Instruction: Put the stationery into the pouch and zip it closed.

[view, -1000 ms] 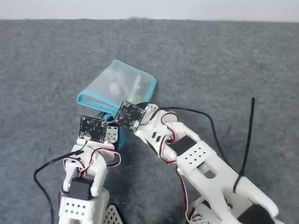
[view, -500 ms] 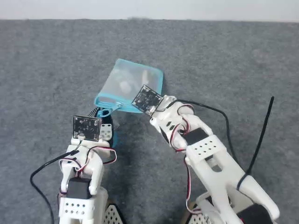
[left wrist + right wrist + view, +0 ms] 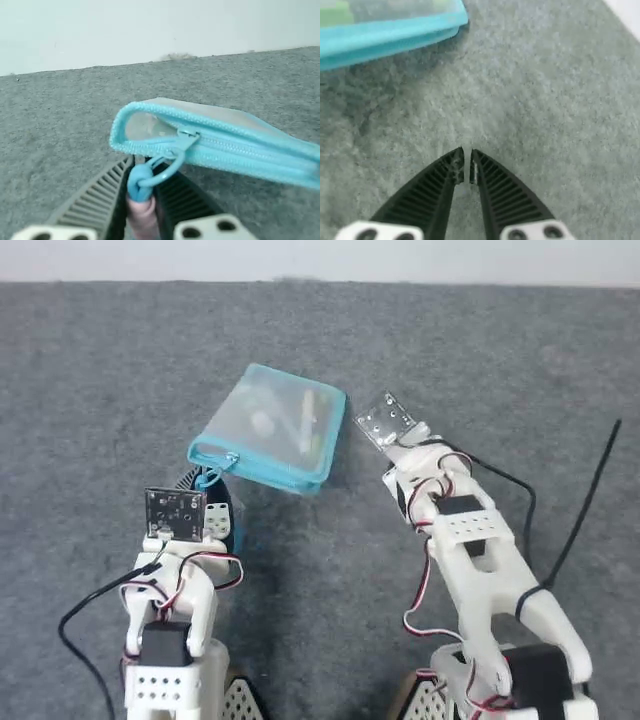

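Note:
The teal pouch (image 3: 268,430) lies on the grey carpet, and pens and other stationery show through its translucent face. In the left wrist view the pouch (image 3: 225,142) is close ahead, its zip slider (image 3: 187,134) near one corner. My left gripper (image 3: 142,200) is shut on the blue pull loop (image 3: 145,177) hanging from that slider. In the high view this gripper (image 3: 208,486) sits at the pouch's near left corner. My right gripper (image 3: 466,161) hovers over bare carpet, shut with nothing between its fingers. It is off the pouch (image 3: 390,30), to the pouch's right.
Grey carpet (image 3: 480,360) covers the whole table, with a pale wall along the far edge. Black cables (image 3: 575,530) trail from the right arm (image 3: 465,530). Open room lies to the right of the pouch and behind it.
The right arm, which was over the pouch's near edge, has swung off to the right. The pouch turned and shifted a little. The left gripper moved slightly to the left.

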